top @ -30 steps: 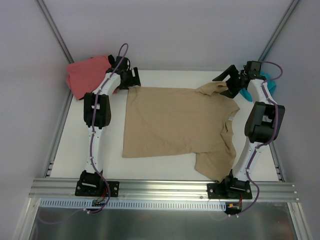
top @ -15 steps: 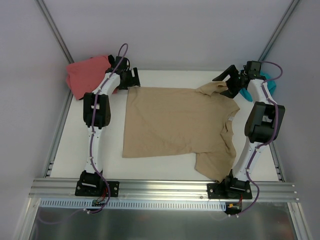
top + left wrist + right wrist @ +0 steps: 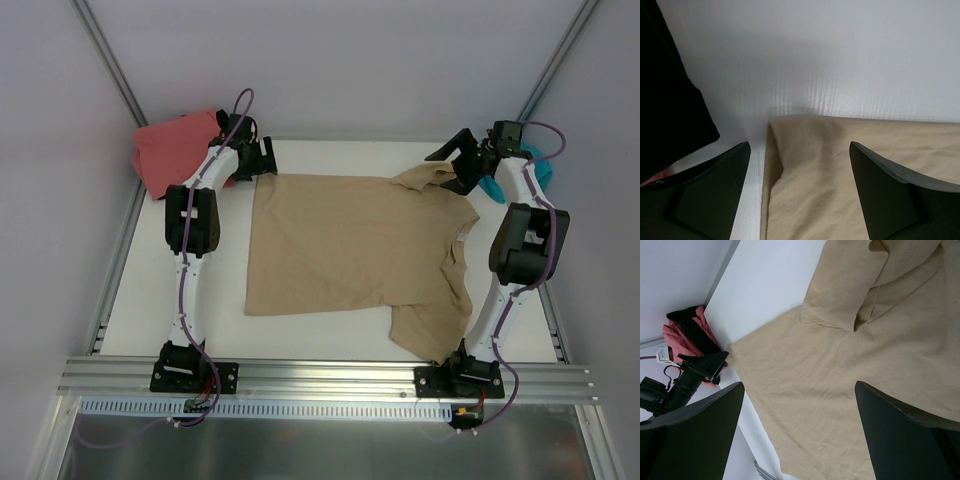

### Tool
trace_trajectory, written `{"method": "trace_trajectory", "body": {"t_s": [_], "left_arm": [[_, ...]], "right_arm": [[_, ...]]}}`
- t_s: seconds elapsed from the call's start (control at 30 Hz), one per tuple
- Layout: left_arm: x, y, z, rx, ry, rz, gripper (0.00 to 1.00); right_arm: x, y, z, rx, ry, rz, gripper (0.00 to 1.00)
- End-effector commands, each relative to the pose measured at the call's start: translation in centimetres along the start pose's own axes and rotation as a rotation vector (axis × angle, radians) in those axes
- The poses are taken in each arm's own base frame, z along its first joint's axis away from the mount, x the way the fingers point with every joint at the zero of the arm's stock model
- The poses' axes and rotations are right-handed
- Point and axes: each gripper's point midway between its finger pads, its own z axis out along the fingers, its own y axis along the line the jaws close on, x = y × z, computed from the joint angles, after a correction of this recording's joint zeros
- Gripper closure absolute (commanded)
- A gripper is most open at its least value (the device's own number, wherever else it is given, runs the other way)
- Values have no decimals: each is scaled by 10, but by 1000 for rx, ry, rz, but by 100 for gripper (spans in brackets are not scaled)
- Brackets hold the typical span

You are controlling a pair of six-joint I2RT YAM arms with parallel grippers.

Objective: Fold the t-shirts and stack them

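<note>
A tan t-shirt [image 3: 350, 245] lies spread flat mid-table, its sleeves bunched at the far right and near right. My left gripper [image 3: 262, 160] is open at the shirt's far left corner; in the left wrist view the gripper [image 3: 800, 150] straddles that tan corner [image 3: 840, 165], jaws wide apart. My right gripper [image 3: 455, 165] hovers open over the far right sleeve; in the right wrist view it [image 3: 799, 387] is above the tan cloth [image 3: 840, 355], holding nothing. A coral-pink t-shirt [image 3: 170, 150] lies far left, with a black one [image 3: 670, 100] on it. A teal t-shirt [image 3: 537, 165] peeks out behind the right arm.
Grey enclosure walls and metal posts stand close behind and beside the white table [image 3: 330, 330]. An aluminium rail [image 3: 320, 375] with both arm bases runs along the near edge. The left gripper [image 3: 702, 365] shows in the right wrist view beside the pink and black pile [image 3: 682, 332].
My left gripper has shifted slightly to the left at the shirt's far left corner. The right arm and the tan shirt have not moved.
</note>
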Motion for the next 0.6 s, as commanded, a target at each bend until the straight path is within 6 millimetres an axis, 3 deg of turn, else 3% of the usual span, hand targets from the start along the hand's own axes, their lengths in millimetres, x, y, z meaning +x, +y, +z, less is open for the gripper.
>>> {"method": "trace_trajectory", "body": {"t_s": [0.0,0.57], "left_arm": [[-3,8,-3,-11,6,9,18],[0,0,10,25,16,-20,22]], "right_arm": [[-11,17,-6,-40,-22,-16,0],[-11,19,-9,-37,-28,-16,1]]}}
